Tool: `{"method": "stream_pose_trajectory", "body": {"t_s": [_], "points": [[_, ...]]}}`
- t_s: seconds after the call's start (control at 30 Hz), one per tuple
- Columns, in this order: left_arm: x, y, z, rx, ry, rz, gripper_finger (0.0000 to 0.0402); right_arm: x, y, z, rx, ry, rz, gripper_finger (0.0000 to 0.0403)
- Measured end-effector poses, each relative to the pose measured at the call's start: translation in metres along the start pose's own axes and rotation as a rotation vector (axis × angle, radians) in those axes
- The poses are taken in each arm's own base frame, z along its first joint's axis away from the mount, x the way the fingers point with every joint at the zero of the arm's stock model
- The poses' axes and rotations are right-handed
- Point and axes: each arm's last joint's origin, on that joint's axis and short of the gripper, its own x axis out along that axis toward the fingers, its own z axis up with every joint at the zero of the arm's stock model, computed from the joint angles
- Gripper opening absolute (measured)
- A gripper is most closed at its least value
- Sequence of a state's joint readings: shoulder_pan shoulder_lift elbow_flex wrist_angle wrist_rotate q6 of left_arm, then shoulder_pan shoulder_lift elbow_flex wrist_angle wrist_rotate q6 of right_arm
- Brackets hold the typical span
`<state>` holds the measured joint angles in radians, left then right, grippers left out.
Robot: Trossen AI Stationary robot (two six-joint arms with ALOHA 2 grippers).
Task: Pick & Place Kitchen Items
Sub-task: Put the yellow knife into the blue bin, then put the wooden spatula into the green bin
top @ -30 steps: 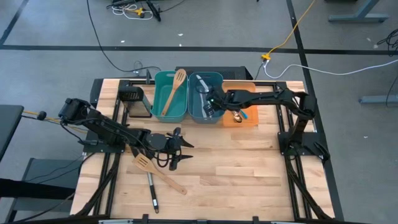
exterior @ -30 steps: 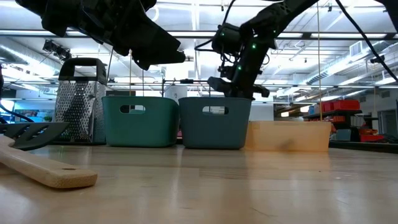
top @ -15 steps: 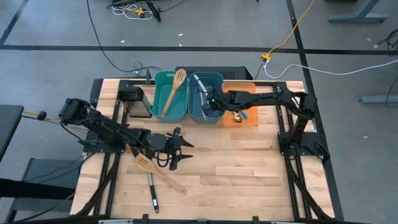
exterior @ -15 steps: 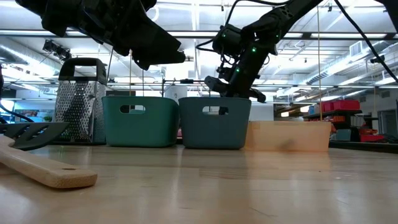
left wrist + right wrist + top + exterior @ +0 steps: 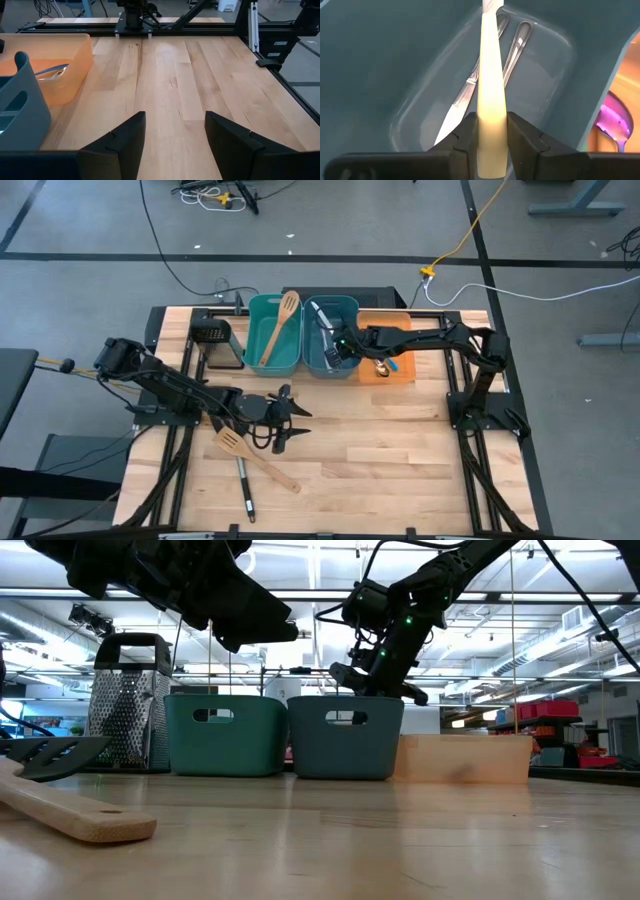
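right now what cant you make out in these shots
- Blade end of the yellow-handled knife in the right gripper: cut off by the right wrist view's top edge.
- Bin contents, low view: hidden by the blue bin walls.
- Spoon in the orange bin, high view: too small.

**No readable text anywhere in these shots**

Looked over all four views and honestly there's nothing to read. No labels or brand marks on the bins, none on the arms, none on the utensils. The room behind the table in the low view has shelves and lights, but any signs there are too small and blurry to make out. No readable numbers or stickers on the table frame either.
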<state>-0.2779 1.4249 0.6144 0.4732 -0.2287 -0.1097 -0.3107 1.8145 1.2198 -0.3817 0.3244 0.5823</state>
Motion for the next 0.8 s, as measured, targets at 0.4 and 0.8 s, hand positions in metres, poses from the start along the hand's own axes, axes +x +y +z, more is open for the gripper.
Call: {"method": "stream_pose_trajectory", "body": {"t_s": [0.4, 0.8], "points": [[0.000, 0.000, 0.000, 0.000, -0.001, 0.007, 0.0211, 0.000, 0.001, -0.001, 0.010, 0.001, 0.003, 0.0148], [0.000, 0.000, 0.000, -0.007, -0.001, 0.007, 0.0211, -0.004, 0.012, 0.001, -0.089, -0.057, 0.055, 0.0114]]}}
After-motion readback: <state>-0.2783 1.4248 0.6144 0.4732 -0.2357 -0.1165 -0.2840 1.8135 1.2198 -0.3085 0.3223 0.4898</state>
